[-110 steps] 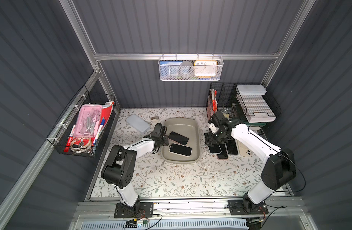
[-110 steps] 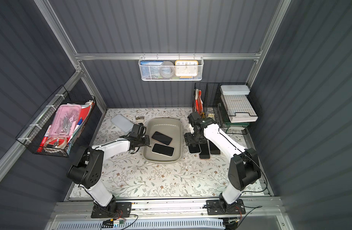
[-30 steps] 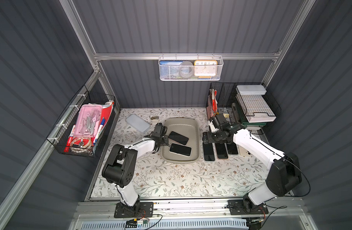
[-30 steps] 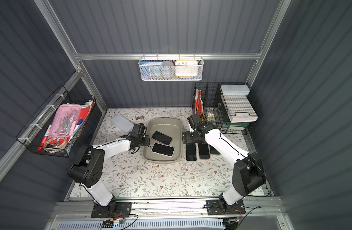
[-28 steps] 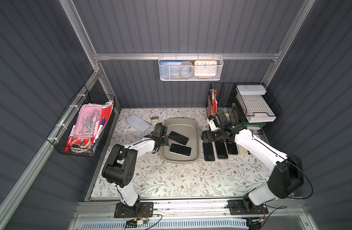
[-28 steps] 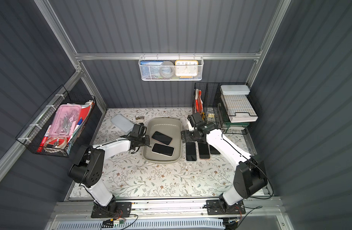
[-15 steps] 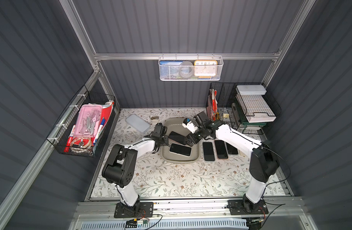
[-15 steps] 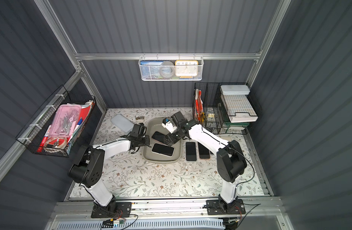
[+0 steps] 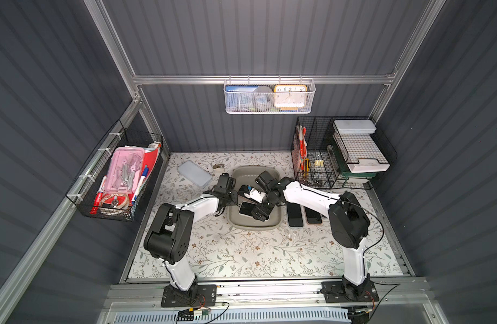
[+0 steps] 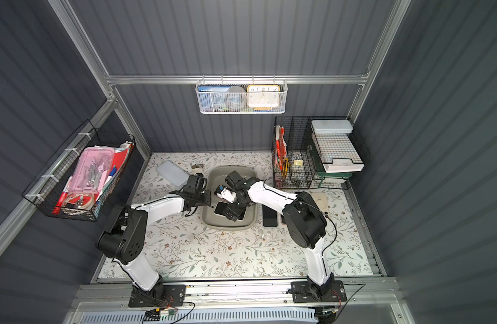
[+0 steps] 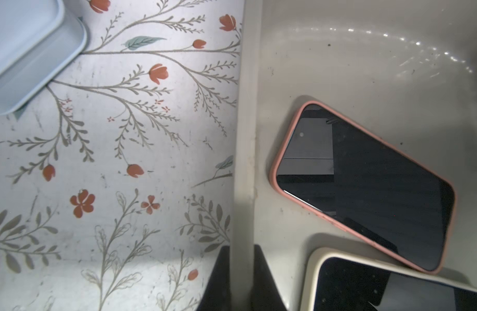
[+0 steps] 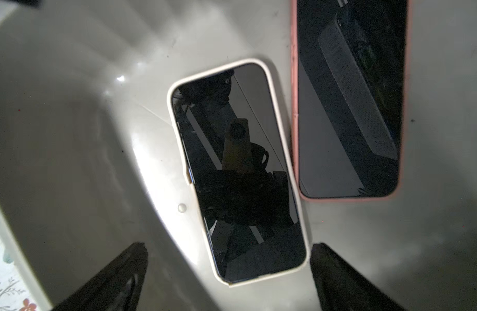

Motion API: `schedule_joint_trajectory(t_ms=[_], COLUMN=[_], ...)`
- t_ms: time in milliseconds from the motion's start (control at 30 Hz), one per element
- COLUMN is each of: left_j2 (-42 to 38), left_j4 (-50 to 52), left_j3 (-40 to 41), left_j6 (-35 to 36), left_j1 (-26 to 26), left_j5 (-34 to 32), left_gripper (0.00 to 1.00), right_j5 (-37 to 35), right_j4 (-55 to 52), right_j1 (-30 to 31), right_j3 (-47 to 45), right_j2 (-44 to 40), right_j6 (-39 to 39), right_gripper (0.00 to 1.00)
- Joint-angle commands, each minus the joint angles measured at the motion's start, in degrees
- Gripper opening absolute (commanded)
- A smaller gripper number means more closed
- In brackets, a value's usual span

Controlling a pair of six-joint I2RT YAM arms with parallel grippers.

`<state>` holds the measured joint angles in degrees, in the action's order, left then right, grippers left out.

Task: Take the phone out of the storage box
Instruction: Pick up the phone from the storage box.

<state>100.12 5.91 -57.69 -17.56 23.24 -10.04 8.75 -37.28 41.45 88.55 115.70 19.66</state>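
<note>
Overhead, in both top views, the right gripper (image 9: pixel 260 211) hangs inside the storage box (image 9: pixel 252 226), directly above the cream-cased phone (image 9: pixel 245 208); the left gripper (image 9: pixel 224 196) sits at the rim. Left wrist view: jaws clamped on the box wall, pink-cased phone (image 11: pixel 366 188) just beyond. Right wrist view: jaws spread wide, straddling the cream-cased phone's near end. Expect a rigid, flat slab with slick glass; grip the case across its long edges
</note>
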Motion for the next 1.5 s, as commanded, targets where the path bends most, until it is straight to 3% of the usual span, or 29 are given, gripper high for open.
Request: schedule_joint_trajectory(t_ms=[0, 1033, 1467], left_j2=[-2.02, -1.66, -1.41], left_j4=[0.50, 1.47, 1.91], left_j3=[-1.61, -2.28, -3.03], left_j6=[1.12, 1.40, 1.57], left_j1=[-0.19, -0.15, -0.14], left_j5=[0.91, 0.81, 0.93], left_gripper=[0.05, 0.06, 0.18], right_j5=[-1.54, 2.11, 0.93], right_j4=[0.47, 4.61, 3.52], right_j1=[-0.08, -2.23, -1.71], right_j3=[-1.18, -4.56, -4.66], right_j2=[0.17, 5.00, 5.59], right_j6=[2.92, 5.77, 5.53], right_gripper=[0.99, 0.98, 0.84])
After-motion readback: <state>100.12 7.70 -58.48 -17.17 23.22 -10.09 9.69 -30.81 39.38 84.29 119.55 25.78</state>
